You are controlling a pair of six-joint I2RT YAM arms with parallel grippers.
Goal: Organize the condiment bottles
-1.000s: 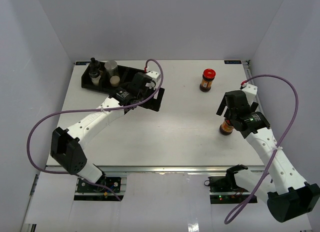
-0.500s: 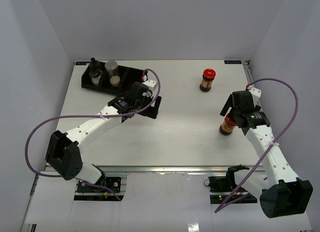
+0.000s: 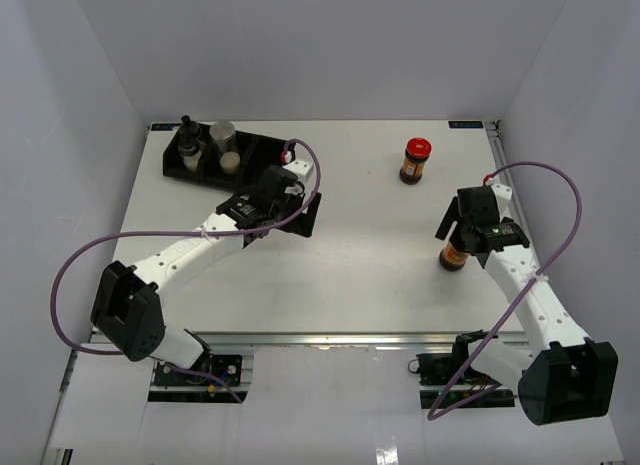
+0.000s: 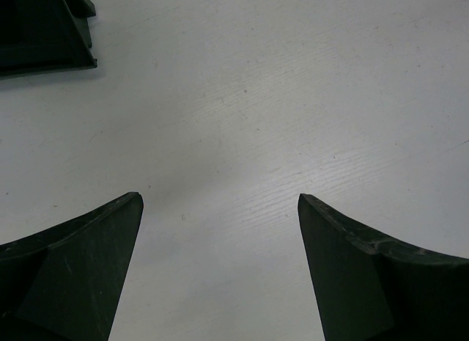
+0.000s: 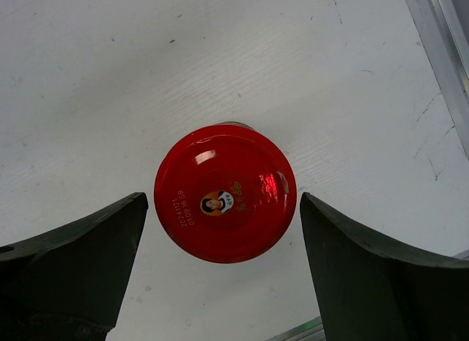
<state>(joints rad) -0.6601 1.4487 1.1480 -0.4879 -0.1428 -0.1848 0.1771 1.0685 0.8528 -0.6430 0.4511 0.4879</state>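
Condiment bottles are standing in two areas of the white desk (image 3: 350, 275). One dark-brown glass jar with a round red lid (image 5: 225, 193) is standing upright toward the desk's 4 o'clock edge. The right pincer (image 5: 223, 198) is hovering over it, spread wide, with its dark fingers flanking the lid at 9 and 3 o'clock and desk showing in both gaps. A second dark-brown, red-lidded jar (image 3: 415, 160) is standing alone at 1 o'clock. The clear shaker with a black top (image 3: 188, 143) and the clear jar with a flat silver lid (image 3: 223, 137) are sitting in the black compartmented plastic tray (image 3: 252, 145) at 10 o'clock. The left pincer (image 4: 220, 198) is hanging released over bare desk, with the tray's corner at its 11 o'clock.
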